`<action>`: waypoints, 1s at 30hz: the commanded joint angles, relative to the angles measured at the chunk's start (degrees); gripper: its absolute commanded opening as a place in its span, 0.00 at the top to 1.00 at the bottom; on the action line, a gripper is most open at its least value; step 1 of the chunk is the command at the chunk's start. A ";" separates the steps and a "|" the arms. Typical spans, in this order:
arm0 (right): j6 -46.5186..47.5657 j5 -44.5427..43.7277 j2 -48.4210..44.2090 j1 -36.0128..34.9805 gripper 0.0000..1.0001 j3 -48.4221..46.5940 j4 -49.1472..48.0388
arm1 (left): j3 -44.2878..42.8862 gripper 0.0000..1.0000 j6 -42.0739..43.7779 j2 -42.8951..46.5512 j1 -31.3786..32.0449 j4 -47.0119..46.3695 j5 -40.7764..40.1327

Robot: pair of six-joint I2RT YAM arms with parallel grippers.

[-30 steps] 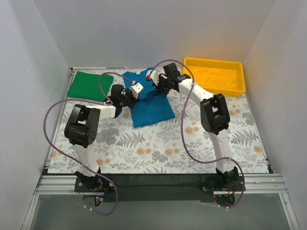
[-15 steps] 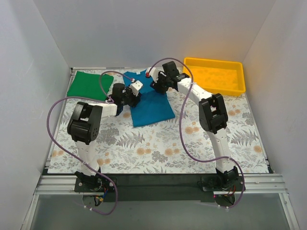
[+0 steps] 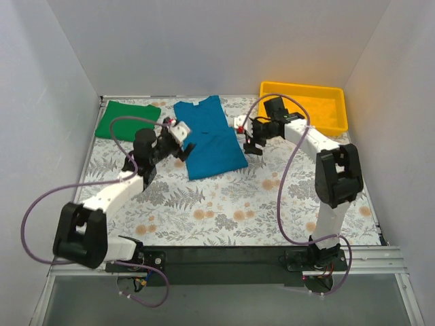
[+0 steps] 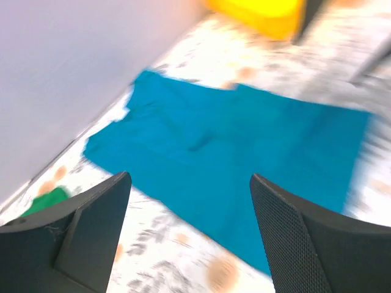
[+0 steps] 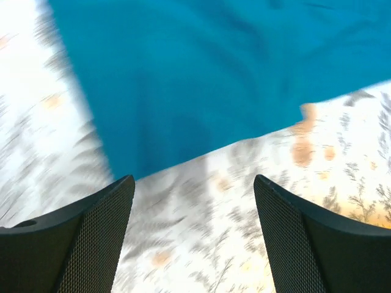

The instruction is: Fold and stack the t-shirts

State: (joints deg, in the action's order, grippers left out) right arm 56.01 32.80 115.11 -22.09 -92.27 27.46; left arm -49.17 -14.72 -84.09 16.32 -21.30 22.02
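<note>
As I look down from above, the teal-blue t-shirt [image 3: 209,136] lies flat on the table [image 3: 224,204], with the green t-shirt [image 3: 126,120] apart to its left. The left tool [image 3: 183,146] hangs at its left edge, and the right tool [image 3: 253,144] just off its right edge. In the left wrist view the jaws are wide and empty, with the shirt ahead. In the right wrist view they are the same, with bare table before the shirt's edge.

Yellow tray [image 3: 326,128] near right gripper [image 3: 252,145]

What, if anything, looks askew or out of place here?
The teal-blue t-shirt lies slanted rather than square, mid-back, apart from the folded green t-shirt at back left, so the two are not stacked. Nothing looks spilled or damaged.
</note>
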 commanded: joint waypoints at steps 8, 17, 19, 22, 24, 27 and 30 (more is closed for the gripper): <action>18.71 -3.26 -13.42 -5.42 0.21 26.79 -10.83 | 24.65 0.28 17.27 14.58 15.06 3.74 1.89; 16.77 -8.01 -11.40 -6.65 0.21 27.76 -16.74 | 19.29 0.38 20.78 0.34 14.97 -2.68 -5.40; 16.77 -8.19 -10.53 -6.74 0.21 27.41 -17.00 | 18.94 0.38 22.01 -2.11 14.97 -3.22 -5.94; 16.59 -8.71 -8.33 -7.09 0.24 26.18 -16.92 | 17.44 0.38 22.72 -4.67 14.88 -2.96 -6.99; 16.59 -9.24 -7.19 -7.27 0.26 25.21 -16.92 | 16.56 0.41 22.72 -6.95 14.62 -2.78 -8.04; 16.33 -9.50 -5.60 -7.27 0.31 24.77 -16.74 | 16.56 0.48 22.63 -8.80 14.18 -4.27 -9.62; 16.77 -10.29 -4.55 -7.27 0.39 25.12 -16.83 | 15.86 0.58 22.72 -10.55 13.83 -4.89 -10.06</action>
State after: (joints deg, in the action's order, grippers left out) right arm 72.60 24.12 108.20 -29.02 -66.46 10.26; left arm -32.10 6.70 -93.12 30.81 -25.91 14.31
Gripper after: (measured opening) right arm 0.637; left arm 0.465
